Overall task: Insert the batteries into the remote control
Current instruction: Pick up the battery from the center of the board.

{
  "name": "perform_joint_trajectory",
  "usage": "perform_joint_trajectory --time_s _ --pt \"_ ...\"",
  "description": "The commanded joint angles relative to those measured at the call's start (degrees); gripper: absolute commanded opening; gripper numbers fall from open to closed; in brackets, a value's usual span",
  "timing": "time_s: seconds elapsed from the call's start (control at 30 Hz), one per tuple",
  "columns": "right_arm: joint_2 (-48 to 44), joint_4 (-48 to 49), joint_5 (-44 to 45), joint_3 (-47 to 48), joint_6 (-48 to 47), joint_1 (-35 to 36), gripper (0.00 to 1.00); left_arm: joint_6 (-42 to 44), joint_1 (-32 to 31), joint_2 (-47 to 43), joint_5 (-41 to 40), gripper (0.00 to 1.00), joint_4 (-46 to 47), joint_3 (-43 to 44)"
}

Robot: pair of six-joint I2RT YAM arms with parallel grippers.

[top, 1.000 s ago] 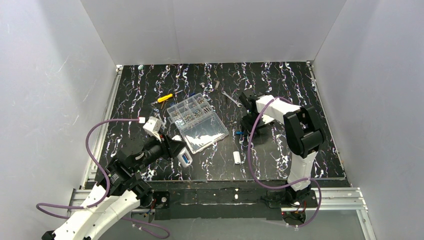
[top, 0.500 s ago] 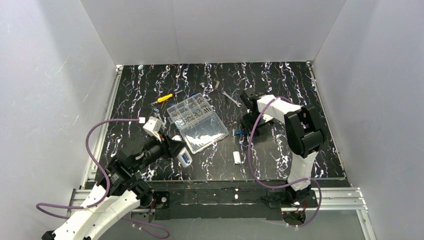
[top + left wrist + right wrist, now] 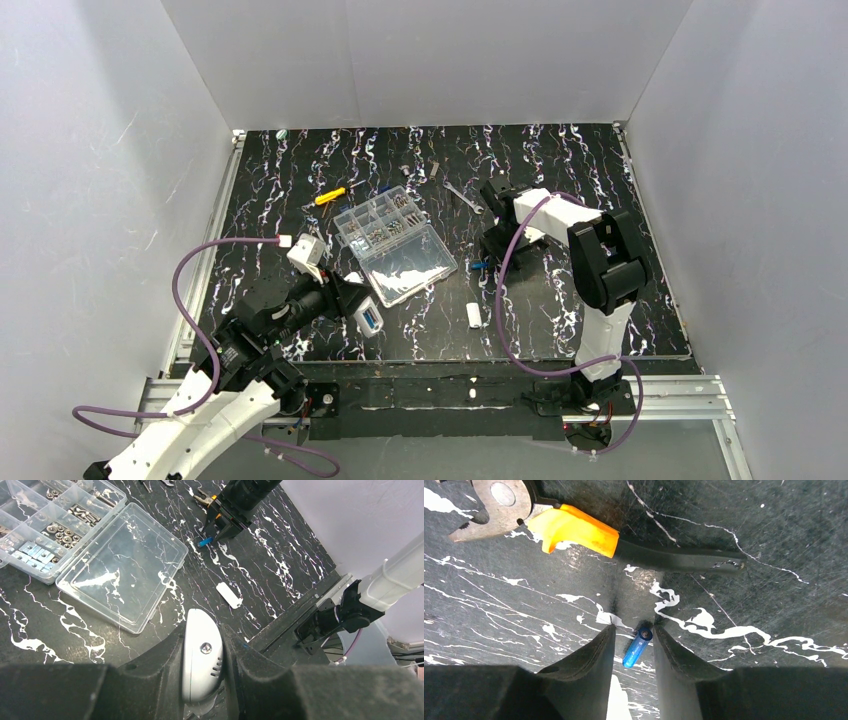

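Observation:
My left gripper (image 3: 202, 630) is shut on the white remote control (image 3: 201, 655) and holds it above the table's near left. In the top view the remote (image 3: 370, 317) shows a blue patch in its back recess. One blue battery (image 3: 637, 647) lies on the table between the fingers of my right gripper (image 3: 634, 630). The jaws are open and straddle it; a gap shows on its left side. The same battery shows in the top view (image 3: 478, 266) and in the left wrist view (image 3: 204, 542). No other loose battery is in view.
Orange-handled pliers (image 3: 574, 527) lie just beyond the right gripper. The open clear compartment box (image 3: 395, 240) with small hardware sits mid-table. A small white cover piece (image 3: 474, 314) lies near the front. A yellow-handled screwdriver (image 3: 330, 196) and a wrench (image 3: 462, 196) lie further back.
The right wrist has shifted very slightly over the battery. The left arm and the remote have not moved.

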Motion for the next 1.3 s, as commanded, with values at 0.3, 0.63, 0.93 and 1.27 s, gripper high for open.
perform_joint_trajectory --time_s 0.3,0.63,0.93,1.27 --pt "0.98 0.07 -2.60 0.76 1.04 1.25 0.41 0.37 0.03 -0.16 -0.26 0.00 1.74 1.45" --pt "-0.75 3.23 -2.69 -2.44 0.57 1.30 0.06 0.20 0.09 -0.18 -0.36 0.00 1.40 1.51" --pt "-18.48 16.44 8.80 -9.06 -13.00 1.37 0.01 -1.98 0.03 2.57 -0.11 0.00 4.60 1.87" --pt "-39.61 43.28 3.86 -18.37 -55.61 4.46 0.01 -11.61 0.07 14.78 3.29 0.00 18.44 5.10"
